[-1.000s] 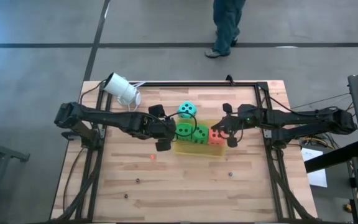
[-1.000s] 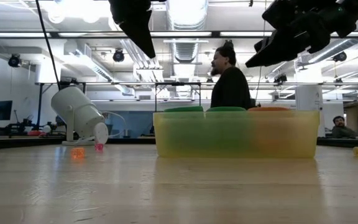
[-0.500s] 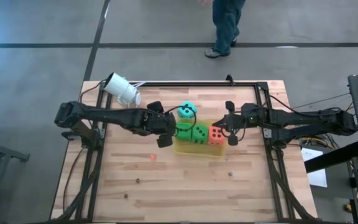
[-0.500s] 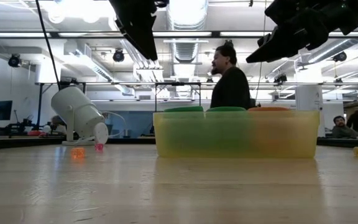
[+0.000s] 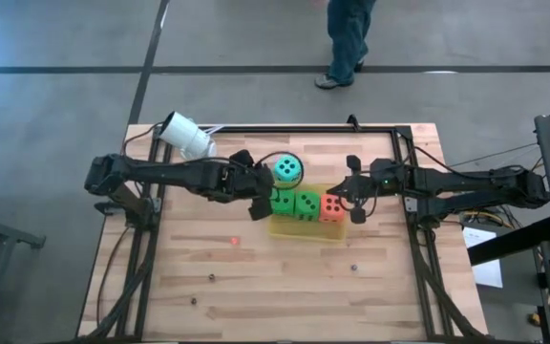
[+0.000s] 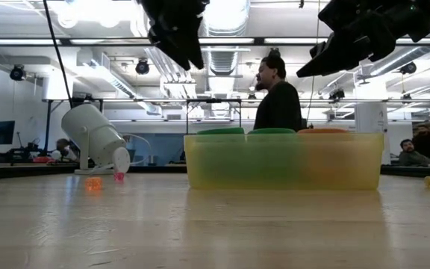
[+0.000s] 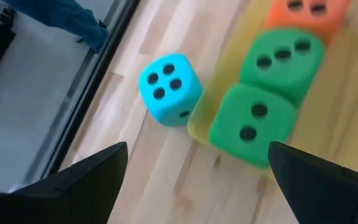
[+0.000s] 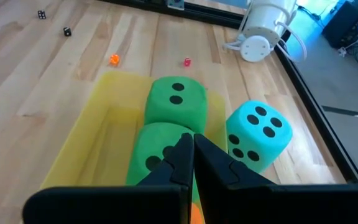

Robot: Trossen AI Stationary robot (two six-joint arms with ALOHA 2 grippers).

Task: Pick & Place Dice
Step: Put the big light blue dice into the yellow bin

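Note:
A shallow yellow bin (image 5: 302, 232) holds two bright green dice (image 5: 282, 202) (image 5: 306, 204) and an orange-red die (image 5: 331, 206), side by side. The teal die (image 5: 287, 170) rests on the wood just beyond the bin's far wall, also in the left wrist view (image 7: 169, 87). My left gripper (image 5: 255, 183) hovers open, left of the teal die and well above the table (image 6: 179, 33). My right gripper (image 5: 355, 203) hangs shut, high over the bin's right end (image 6: 316, 63), by the orange-red die.
A white cylinder camera (image 5: 187, 137) lies at the far left corner. Tiny dice dot the wood, one orange (image 5: 234, 241) and two dark (image 5: 354, 268) (image 5: 211, 278). A black rail (image 5: 304, 129) runs along the far edge. A person (image 5: 349, 43) stands beyond it.
My left gripper has moved toward the table's far edge, nearer the teal die, rolling a little and staying open. The dice and the bin have stayed where they were.

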